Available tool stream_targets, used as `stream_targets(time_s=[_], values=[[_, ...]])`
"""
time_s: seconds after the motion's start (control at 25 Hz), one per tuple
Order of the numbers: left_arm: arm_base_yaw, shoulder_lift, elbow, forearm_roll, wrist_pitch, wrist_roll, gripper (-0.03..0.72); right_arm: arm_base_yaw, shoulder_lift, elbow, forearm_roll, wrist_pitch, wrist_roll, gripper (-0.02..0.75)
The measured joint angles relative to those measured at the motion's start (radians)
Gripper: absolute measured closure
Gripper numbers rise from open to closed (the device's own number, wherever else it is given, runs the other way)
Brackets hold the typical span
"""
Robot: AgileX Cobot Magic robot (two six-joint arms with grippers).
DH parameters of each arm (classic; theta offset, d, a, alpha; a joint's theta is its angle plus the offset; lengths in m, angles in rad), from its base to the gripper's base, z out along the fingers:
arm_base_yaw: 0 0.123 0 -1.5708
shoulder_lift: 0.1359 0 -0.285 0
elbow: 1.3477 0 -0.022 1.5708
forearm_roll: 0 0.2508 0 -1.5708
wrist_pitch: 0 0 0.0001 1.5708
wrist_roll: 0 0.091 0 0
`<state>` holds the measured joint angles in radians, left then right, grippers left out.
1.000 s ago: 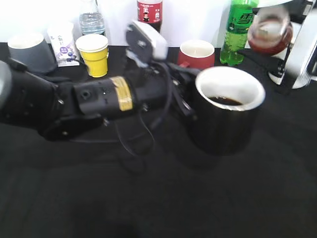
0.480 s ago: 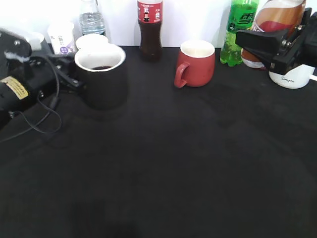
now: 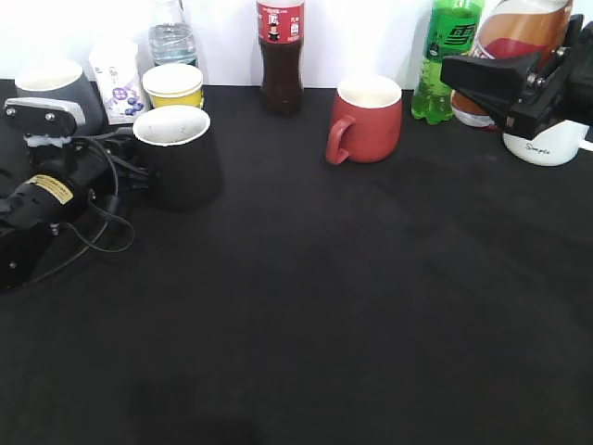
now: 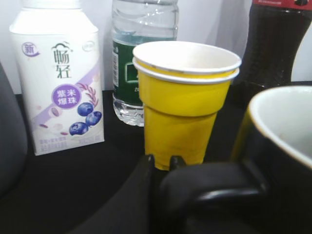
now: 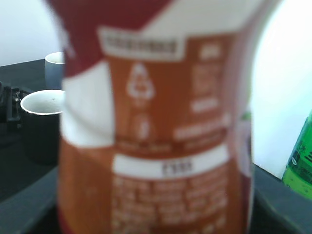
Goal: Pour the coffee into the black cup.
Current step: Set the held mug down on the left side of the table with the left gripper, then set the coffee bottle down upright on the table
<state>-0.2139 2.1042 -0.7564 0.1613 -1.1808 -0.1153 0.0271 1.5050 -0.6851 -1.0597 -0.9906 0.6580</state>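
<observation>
The black cup [image 3: 178, 159] stands on the black table at the left, white inside; it also shows at the right of the left wrist view [image 4: 285, 146]. My left gripper [image 3: 128, 156] is at its loop handle [image 4: 214, 187], and its fingertips [image 4: 148, 161] stand close together around the handle. My right gripper [image 3: 486, 82] is at the far right, shut on the coffee bottle [image 3: 521, 32] and holding it upright above the table. The bottle's orange-red-white label [image 5: 156, 146] fills the right wrist view, with the jaws blurred low at both sides.
Along the back stand a grey mug [image 3: 54, 88], a milk carton [image 3: 116, 79], a water bottle [image 3: 171, 32], stacked yellow paper cups [image 3: 173, 85], a cola bottle [image 3: 281, 56], a red mug [image 3: 369, 118], a green soda bottle [image 3: 447, 60] and a white mug [image 3: 547, 146].
My left gripper carried the black cup from the right of the middle to the left and lowered it onto the table. My right gripper turned the bottle upright, then stayed still.
</observation>
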Motion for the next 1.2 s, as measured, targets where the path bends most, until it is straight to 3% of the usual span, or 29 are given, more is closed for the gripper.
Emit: stream_targets(time_s=[0.04,0.16,0.2,0.36,0.48,0.56,0.68,0.8,0.92,1.2], values=[[0.0,0.003,0.0,0.0,-0.008,-0.002,0.608,0.0,0.0,0.0,0.0,0.0,0.0,0.206],[0.0,-0.008,0.059,-0.015,-0.04,-0.011,0.426,0.0,0.0,0.0,0.0,0.0,0.0,0.206],[0.0,-0.024,0.09,-0.018,-0.044,-0.012,0.416,0.0,0.0,0.0,0.0,0.0,0.0,0.206],[0.0,-0.12,0.215,-0.02,-0.034,-0.013,0.412,0.0,0.0,0.0,0.059,0.013,0.001,0.206],[-0.001,-0.281,0.348,-0.004,-0.028,-0.013,0.412,0.0,0.0,0.0,0.222,0.153,-0.006,0.206],[-0.001,-0.446,0.418,0.048,-0.028,-0.013,0.412,0.0,0.017,0.0,0.261,0.244,-0.04,0.206],[-0.002,-0.551,0.422,0.118,-0.009,-0.017,0.412,0.0,0.125,0.0,0.27,0.254,-0.054,0.206],[-0.002,-0.579,0.422,0.136,0.009,-0.024,0.412,0.0,0.285,-0.001,0.305,0.164,-0.243,0.206],[-0.002,-0.579,0.422,0.146,0.014,-0.031,0.412,0.0,0.415,-0.001,0.492,0.035,-0.439,0.206],[-0.002,-0.579,0.422,0.177,0.015,-0.032,0.412,0.0,0.545,-0.096,0.522,-0.015,-0.482,0.206]])
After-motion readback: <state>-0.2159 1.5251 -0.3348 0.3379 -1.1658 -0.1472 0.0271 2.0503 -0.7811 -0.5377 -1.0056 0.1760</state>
